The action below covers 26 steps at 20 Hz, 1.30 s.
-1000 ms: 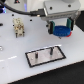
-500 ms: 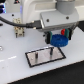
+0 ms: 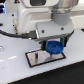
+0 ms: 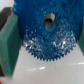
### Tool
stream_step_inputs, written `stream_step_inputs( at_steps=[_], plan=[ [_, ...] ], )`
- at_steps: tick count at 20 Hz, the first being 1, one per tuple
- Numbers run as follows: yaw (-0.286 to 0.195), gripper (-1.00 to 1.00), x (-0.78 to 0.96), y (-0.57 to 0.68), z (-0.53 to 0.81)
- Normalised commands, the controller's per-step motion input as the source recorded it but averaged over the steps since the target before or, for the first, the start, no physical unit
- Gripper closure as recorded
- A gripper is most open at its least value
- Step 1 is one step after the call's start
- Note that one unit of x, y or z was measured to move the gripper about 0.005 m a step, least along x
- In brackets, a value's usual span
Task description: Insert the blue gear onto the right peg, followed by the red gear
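The arm's end effector [image 3: 55, 44] hangs low over the white desk [image 3: 15, 67], its fingers pressed against the rim of the round, flat, bright-blue plastic gear [image 3: 54, 48] with the toothed edge, one finger on each side. In the wrist view the blue gear [image 4: 47, 35] fills most of the picture: its teeth stand out sharply against the pale desk surface beneath, and a round hole shows near its middle. On either side of it the teal finger pads [image 4: 11, 42] touch the gear's edge, so the end effector is clamped on the disc rather than standing apart from it.

In the exterior view the gear sits just under the end effector, held above the far end of a light, flat rectangular base plate [image 3: 42, 57] with a black border that lies on the desk. The gear looks slightly tilted, its face turned partly toward the camera. Whether it touches the plate or any peg on it cannot be told, since the gear and the fingers cover that spot and the picture is blurred. The rest of the plate stretches away from the end effector toward the exterior view's left. A black cable [image 3: 15, 35] runs from the end effector's grey housing to the left edge of the exterior view, below the arm's white body [image 3: 35, 17].
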Motion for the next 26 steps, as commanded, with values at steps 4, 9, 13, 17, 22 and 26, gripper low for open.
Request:
stream_step_inputs(
  at_steps=[4,9,13,17,22,26],
  plan=[
    [0.000,1.00,0.11,-0.04,0.07],
    [0.000,1.00,0.05,0.07,0.12],
    [0.000,1.00,0.02,-0.09,0.30],
    [0.000,1.00,0.01,-0.02,0.11],
    [0.000,1.00,0.05,0.02,0.09],
    [0.000,1.00,0.09,0.01,-0.05]
  ],
)
